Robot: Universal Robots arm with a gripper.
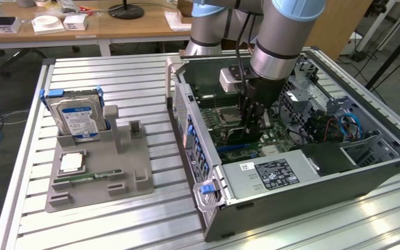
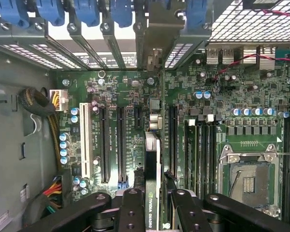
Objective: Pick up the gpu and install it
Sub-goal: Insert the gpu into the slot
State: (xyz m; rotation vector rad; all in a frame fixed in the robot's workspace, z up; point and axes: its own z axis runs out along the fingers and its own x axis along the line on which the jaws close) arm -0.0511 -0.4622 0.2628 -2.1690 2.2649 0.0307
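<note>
My gripper (image 1: 253,121) reaches down into the open computer case (image 1: 193,120), over the green motherboard (image 1: 273,143). It is shut on the gpu (image 1: 236,137), a slim dark card held edge-on. In the wrist view the gpu (image 2: 152,159) runs as a thin strip between my two black fingers (image 2: 130,208), with a green-lettered label on its edge. My gripper (image 2: 154,205) holds it above the motherboard (image 2: 116,92), between the long black expansion slots (image 2: 104,145) and the slot beside the memory sockets. Its metal bracket end (image 2: 159,34) points toward the rear slot openings.
The empty processor socket (image 2: 246,179) and cable bundles (image 2: 43,193) lie around the slots. Blue latches (image 2: 87,9) line the case's rear wall. On the exterior view's left, a grey fixture (image 1: 134,172) holds a hard drive (image 1: 78,117), a processor (image 1: 71,162) and a green memory stick (image 1: 89,177).
</note>
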